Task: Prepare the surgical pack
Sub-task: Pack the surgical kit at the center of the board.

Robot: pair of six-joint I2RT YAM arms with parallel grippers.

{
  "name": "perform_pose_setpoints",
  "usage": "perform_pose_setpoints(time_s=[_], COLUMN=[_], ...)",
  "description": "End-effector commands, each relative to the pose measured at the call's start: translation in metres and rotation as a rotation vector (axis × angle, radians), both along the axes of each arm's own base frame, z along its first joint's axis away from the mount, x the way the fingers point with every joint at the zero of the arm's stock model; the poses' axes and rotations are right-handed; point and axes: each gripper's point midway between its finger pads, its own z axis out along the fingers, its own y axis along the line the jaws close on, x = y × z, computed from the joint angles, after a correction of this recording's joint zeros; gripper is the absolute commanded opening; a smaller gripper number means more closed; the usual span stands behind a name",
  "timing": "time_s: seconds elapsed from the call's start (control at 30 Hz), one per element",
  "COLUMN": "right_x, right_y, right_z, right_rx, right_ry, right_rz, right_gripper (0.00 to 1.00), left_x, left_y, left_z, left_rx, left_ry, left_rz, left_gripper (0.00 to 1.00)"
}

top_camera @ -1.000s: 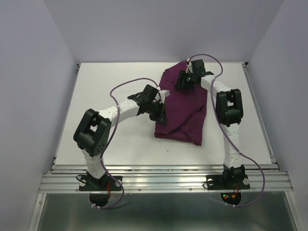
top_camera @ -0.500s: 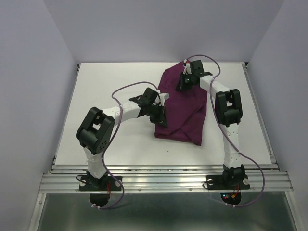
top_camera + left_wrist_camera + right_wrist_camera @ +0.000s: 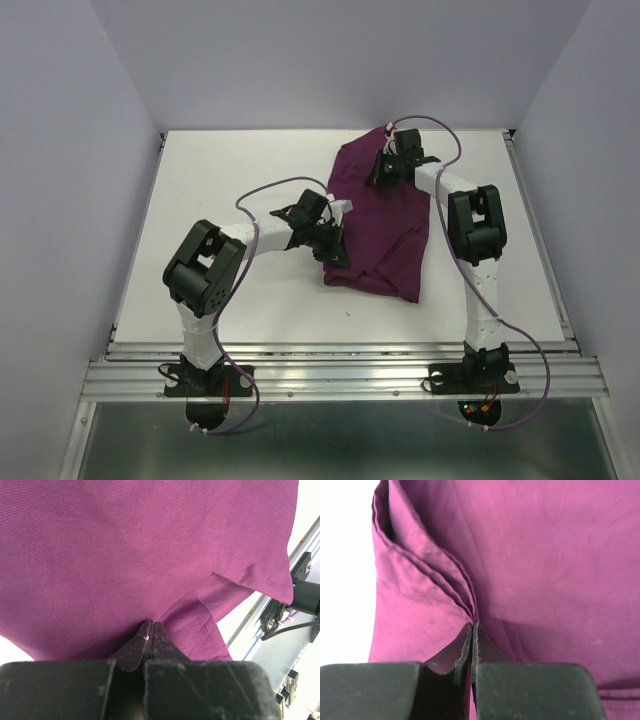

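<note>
Two sets of jaws — both clamped on the purple cloth [image 3: 385, 225].

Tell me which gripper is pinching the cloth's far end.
The right gripper, shut on the purple cloth near the back; the left gripper pinches its left edge, nearer the front.
</note>
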Motion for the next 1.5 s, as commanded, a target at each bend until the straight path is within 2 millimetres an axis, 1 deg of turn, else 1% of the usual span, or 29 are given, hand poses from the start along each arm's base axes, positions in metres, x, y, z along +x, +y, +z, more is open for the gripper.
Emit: perform_pose_setpoints(time_s=[0.0,0.27,0.43,0.47,0.6,0.63,0.67,0.7,0.73,0.77,0.8,0.83,0.87,0.93,0.97,1.0,1.03,1.07,1.13,1.17,1.2,1.23,1.27,1.3,1.33,1.37,1.4,1.43,1.47], right_x=[0.038,0.05,0.059,0.06,0.06,0.06,0.057,0.056,0.055,0.054,0.052,0.051,0.05,0.047,0.046,0.043,0.042,0.04,0.034,0.032,0.028,0.024,0.021,0.017,0.013,0.006,0.001,-0.004,-0.01], right_y=[-0.004,-0.007,-0.01,-0.011,-0.013,-0.014,-0.014,-0.014,-0.014,-0.014,-0.015,-0.016,-0.017,-0.02,-0.02,-0.021,-0.022,-0.023,-0.026,-0.028,-0.029,-0.039,-0.049,-0.055,-0.061,-0.074,-0.079,-0.084,-0.083], right_z=[0.058,0.06,0.055,0.049,0.046,0.049,0.046,0.05,0.052,0.054,0.054,0.063,0.068,0.071,0.083,0.084,0.088,0.098,0.1,0.103,0.115,0.11,0.111,0.125,0.127,0.118,0.129,0.13,0.13], right_rx=[0.009,0.01,-0.005,-0.013,-0.029,-0.029,-0.032,-0.03,-0.03,-0.029,-0.031,-0.029,-0.03,-0.037,-0.032,-0.036,-0.036,-0.033,-0.036,-0.033,-0.02,-0.023,-0.018,0.005,0.017,0.018,0.044,0.05,0.058], right_ry=[-0.204,-0.228,-0.237,-0.232,-0.228,-0.233,-0.225,-0.231,-0.233,-0.234,-0.231,-0.245,-0.25,-0.252,-0.27,-0.268,-0.273,-0.286,-0.28,-0.281,-0.29,-0.272,-0.265,-0.274,-0.268,-0.239,-0.244,-0.236,-0.229], right_rz=[-0.1,-0.14,-0.167,-0.169,-0.173,-0.175,-0.172,-0.17,-0.168,-0.168,-0.169,-0.174,-0.174,-0.182,-0.184,-0.188,-0.189,-0.194,-0.206,-0.213,-0.23,-0.252,-0.273,-0.299,-0.314,-0.34,-0.361,-0.368,-0.362], right_gripper=[0.01,0.01,0.01,0.01,0.01,0.01,0.01,0.01,0.02,0.14,0.16,0.18,0.22,0.23,0.25,0.27,0.34,0.51,0.54,0.54,0.54,0.54,0.54,0.54,0.54,0.54,0.54,0.52,0.5], left_x=[-0.02,-0.028,-0.033,-0.034,-0.033,-0.032,-0.029,-0.026,-0.024,-0.021,-0.019,-0.017,-0.014,-0.012,-0.01,-0.01,-0.01,-0.009,-0.007,-0.006,-0.004,0.001,0.008,0.014,0.025,0.035,0.044,0.06,0.071], left_y=[0.004,0.005,0.008,0.008,0.009,0.008,0.008,0.009,0.008,0.006,0.006,0.006,0.005,0.005,0.004,0.005,0.005,0.006,0.008,0.008,0.009,0.012,0.012,0.017,0.024,0.027,0.032,0.045,0.051], left_z=[-0.017,-0.02,-0.021,-0.02,-0.015,-0.012,-0.007,-0.005,-0.001,0.008,0.012,0.017,0.023,0.034,0.042,0.044,0.046,0.049,0.058,0.063,0.074,0.079,0.09,0.098,0.103,0.115,0.12,0.124,0.127], left_rx=[0.015,0.007,0.011,0.011,0.011,0.012,0.015,0.023,0.02,0.01,0.013,0.011,0.007,0.008,-0.001,0.007,0.008,0.01,0.015,0.014,0.013,0.026,0.027,0.042,0.047,0.034,0.031,0.034,0.034], left_ry=[0.066,0.077,0.077,0.074,0.058,0.05,0.037,0.021,0.009,-0.014,-0.026,-0.044,-0.062,-0.086,-0.108,-0.109,-0.116,-0.124,-0.152,-0.164,-0.188,-0.212,-0.244,-0.27,-0.287,-0.312,-0.316,-0.32,-0.318], left_rz=[-0.043,-0.074,-0.091,-0.094,-0.096,-0.095,-0.094,-0.091,-0.094,-0.095,-0.095,-0.1,-0.1,-0.099,-0.106,-0.106,-0.107,-0.107,-0.105,-0.107,-0.105,-0.088,-0.074,-0.052,-0.021,0.005,0.038,0.094,0.131], left_gripper=[0.0,0.0,0.0,0.0,0.0,0.0,0.0,0.0,0.0,0.01,0.1,0.14,0.16,0.22,0.29,0.45,0.52,0.56,0.65,0.66,0.68,0.68,0.68,0.68,0.68,0.68,0.66,0.64,0.6])
